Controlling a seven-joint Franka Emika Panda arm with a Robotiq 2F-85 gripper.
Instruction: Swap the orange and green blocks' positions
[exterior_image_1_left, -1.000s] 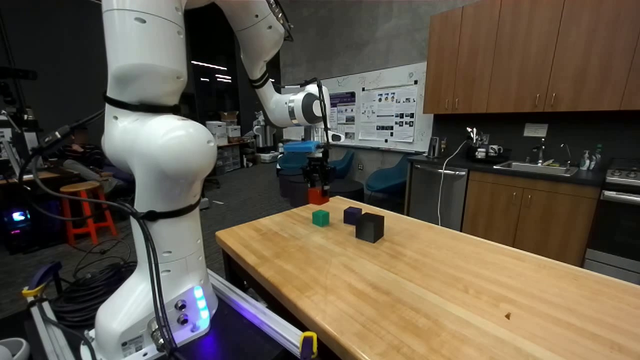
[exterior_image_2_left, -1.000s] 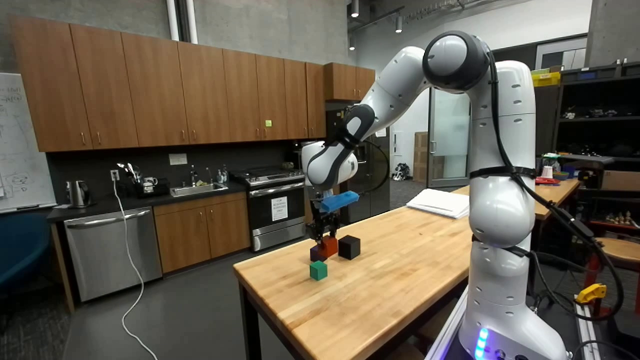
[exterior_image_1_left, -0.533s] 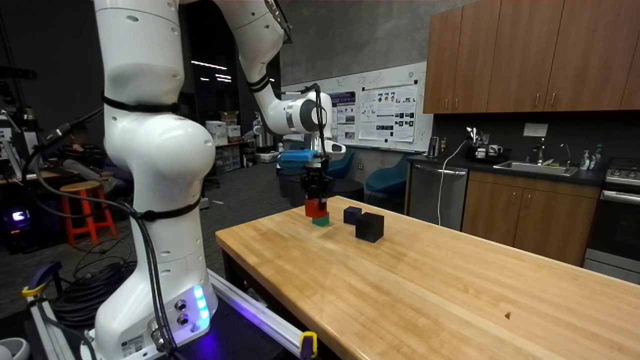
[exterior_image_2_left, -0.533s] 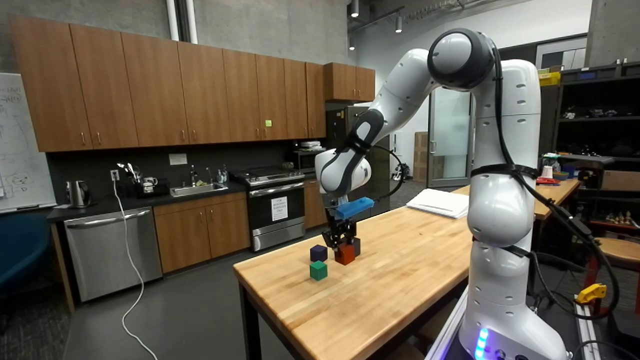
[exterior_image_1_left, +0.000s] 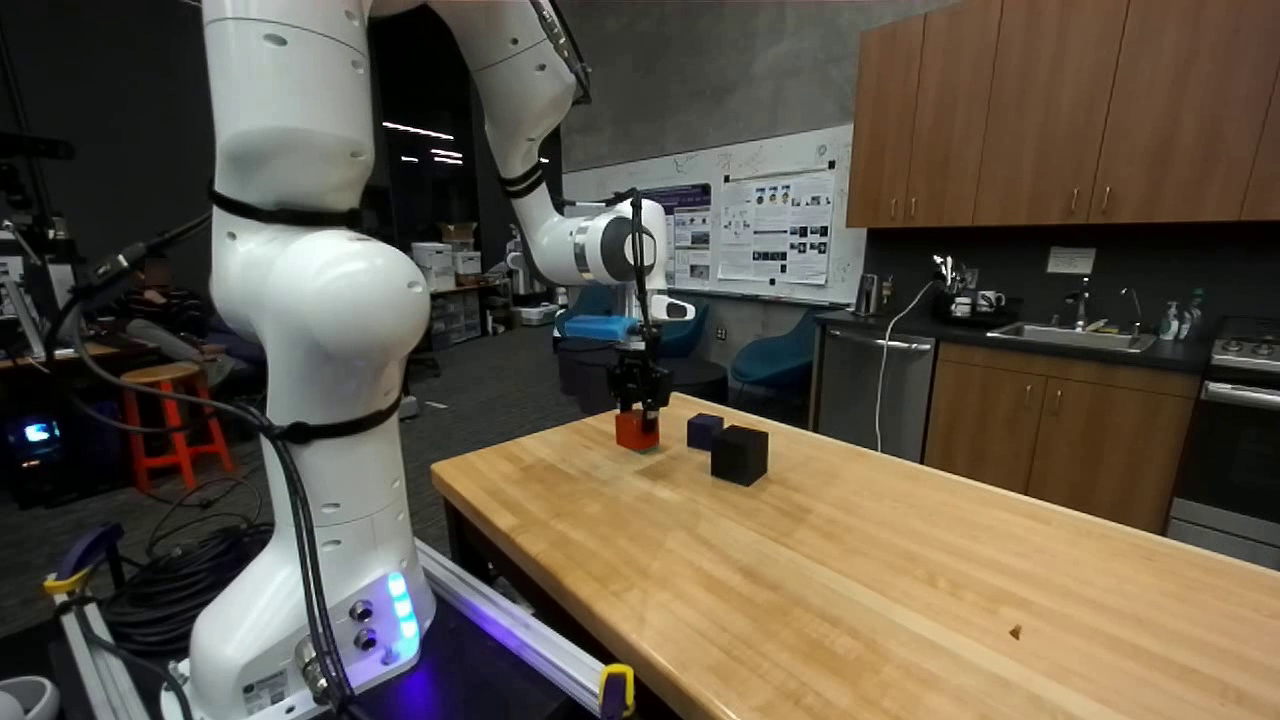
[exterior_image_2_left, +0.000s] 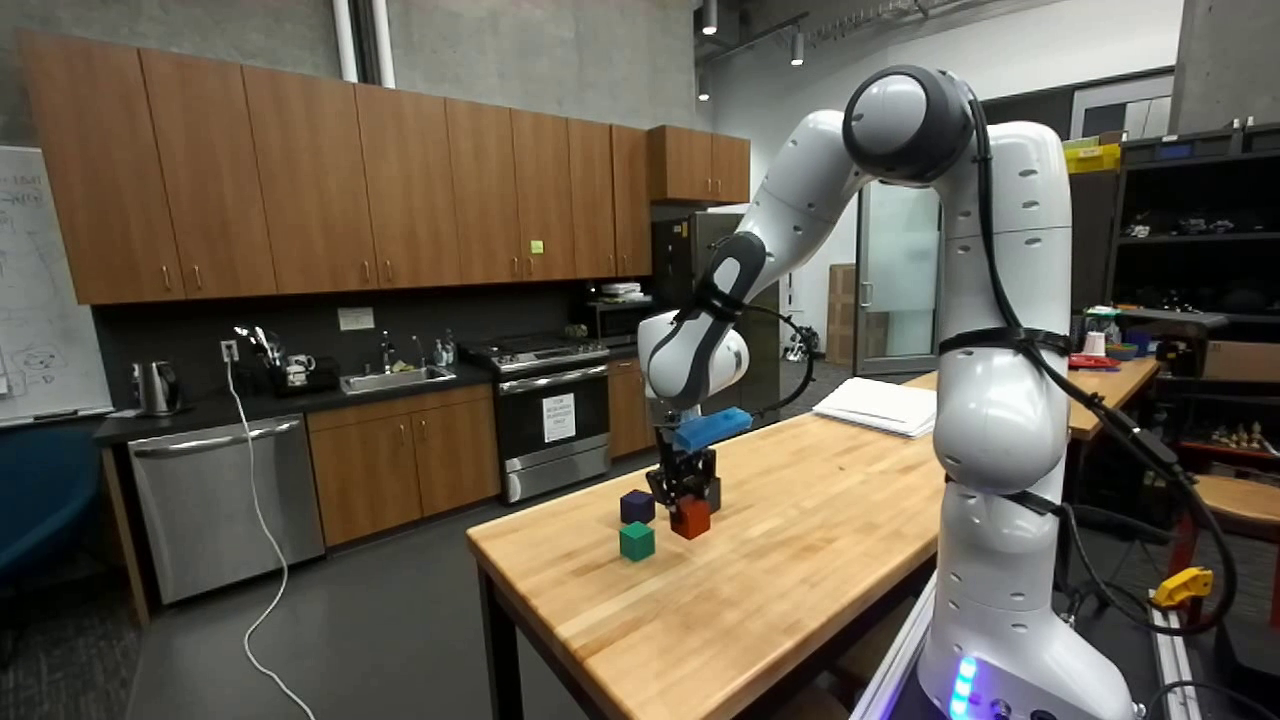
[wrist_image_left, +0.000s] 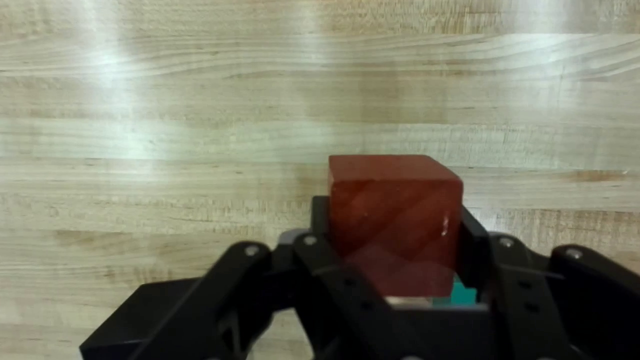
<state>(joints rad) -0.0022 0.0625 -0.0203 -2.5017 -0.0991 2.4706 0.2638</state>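
The orange block (exterior_image_1_left: 637, 431), red-orange in colour, is between the fingers of my gripper (exterior_image_2_left: 690, 500). In the wrist view both fingers (wrist_image_left: 395, 225) press on the sides of the orange block (wrist_image_left: 395, 220). It is at or just above the table; I cannot tell if it touches. The green block (exterior_image_2_left: 637, 541) sits on the table near the end, apart from the orange block. In an exterior view it is almost wholly hidden behind the orange block. A small part of the green block (wrist_image_left: 464, 294) shows beneath the gripper in the wrist view.
A dark blue block (exterior_image_1_left: 705, 431) and a larger black block (exterior_image_1_left: 740, 455) stand on the wooden table (exterior_image_1_left: 850, 580) close to the gripper. In the wrist view the black block (wrist_image_left: 145, 310) is at lower left. A white stack (exterior_image_2_left: 880, 405) lies farther along the table.
The gripper and the orange block have moved down toward the table, and in an exterior view to the right, away from in front of the dark blue block. The other blocks have not moved.
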